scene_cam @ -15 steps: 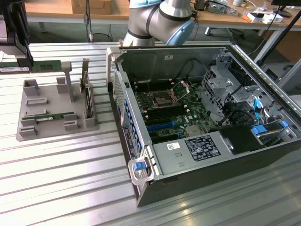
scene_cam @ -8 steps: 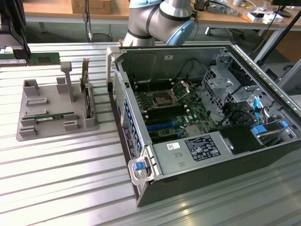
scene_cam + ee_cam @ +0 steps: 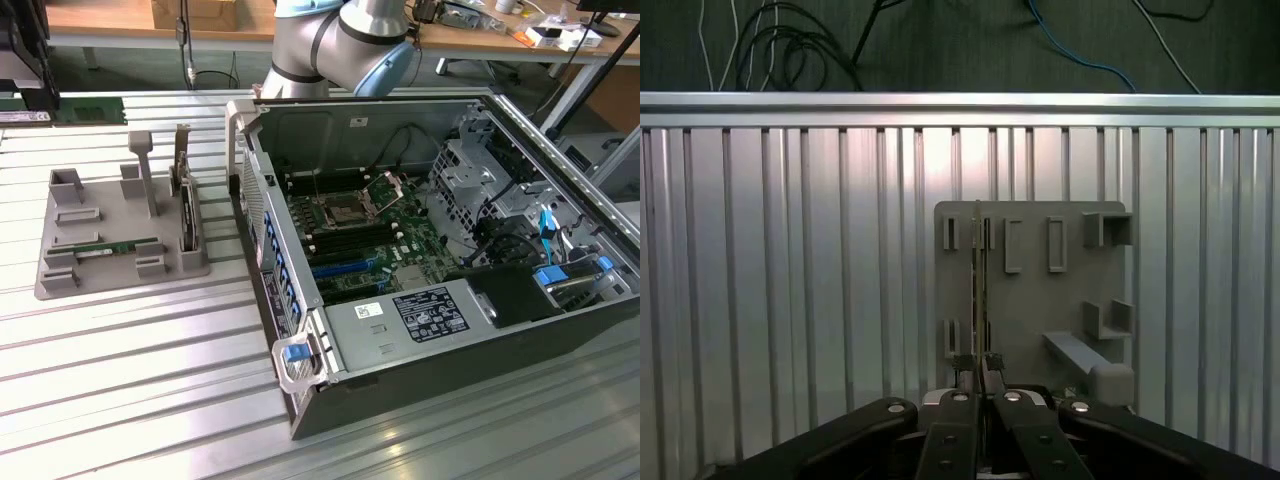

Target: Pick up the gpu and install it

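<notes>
The gpu (image 3: pixel 105 246), a dark card with a metal bracket, rests on edge in the grey holder tray (image 3: pixel 55 285) on the exterior view's left. In the wrist view the held memory stick appears from above as a thin line across the tray (image 3: pixel 1040 300). My gripper (image 3: pixel 980 382) hangs well above the tray, in line with the stick. Its fingers (image 3: pixel 958 425) are shut, with the green memory stick between them. The arm (image 3: pixel 340 40) shows at the back of the table.
Another green memory stick stands in the tray beside the gpu. An open computer case (image 3: pixel 300 420) with its motherboard (image 3: pixel 350 235) exposed lies on the exterior view's right. The ribbed metal table (image 3: pixel 130 380) ends at an edge (image 3: pixel 960 100).
</notes>
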Controlling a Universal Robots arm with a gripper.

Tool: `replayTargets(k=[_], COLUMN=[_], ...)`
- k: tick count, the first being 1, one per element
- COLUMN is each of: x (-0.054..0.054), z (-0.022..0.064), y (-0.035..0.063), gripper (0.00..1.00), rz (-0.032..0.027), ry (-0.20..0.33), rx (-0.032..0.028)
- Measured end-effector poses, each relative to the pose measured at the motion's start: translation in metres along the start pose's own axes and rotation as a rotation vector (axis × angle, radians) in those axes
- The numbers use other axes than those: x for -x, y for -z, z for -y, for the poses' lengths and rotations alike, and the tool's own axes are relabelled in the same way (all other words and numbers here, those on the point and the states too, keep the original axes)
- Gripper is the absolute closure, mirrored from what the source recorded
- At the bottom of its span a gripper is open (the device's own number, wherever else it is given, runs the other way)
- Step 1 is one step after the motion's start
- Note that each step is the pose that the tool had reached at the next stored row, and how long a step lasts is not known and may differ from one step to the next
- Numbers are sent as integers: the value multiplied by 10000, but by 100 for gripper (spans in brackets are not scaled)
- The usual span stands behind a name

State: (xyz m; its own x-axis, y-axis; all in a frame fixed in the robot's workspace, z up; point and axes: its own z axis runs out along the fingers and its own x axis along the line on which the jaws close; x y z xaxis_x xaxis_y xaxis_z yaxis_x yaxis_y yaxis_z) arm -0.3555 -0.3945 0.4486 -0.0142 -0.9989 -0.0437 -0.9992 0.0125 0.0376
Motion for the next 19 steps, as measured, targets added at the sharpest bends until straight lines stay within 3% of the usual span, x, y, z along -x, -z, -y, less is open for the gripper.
replayTargets(k=[16,19], x=[13,13], z=[-11,-11], y=[291,304], gripper=[88,88], rz=[36,40], ry=[1,2], rx=[1,0])
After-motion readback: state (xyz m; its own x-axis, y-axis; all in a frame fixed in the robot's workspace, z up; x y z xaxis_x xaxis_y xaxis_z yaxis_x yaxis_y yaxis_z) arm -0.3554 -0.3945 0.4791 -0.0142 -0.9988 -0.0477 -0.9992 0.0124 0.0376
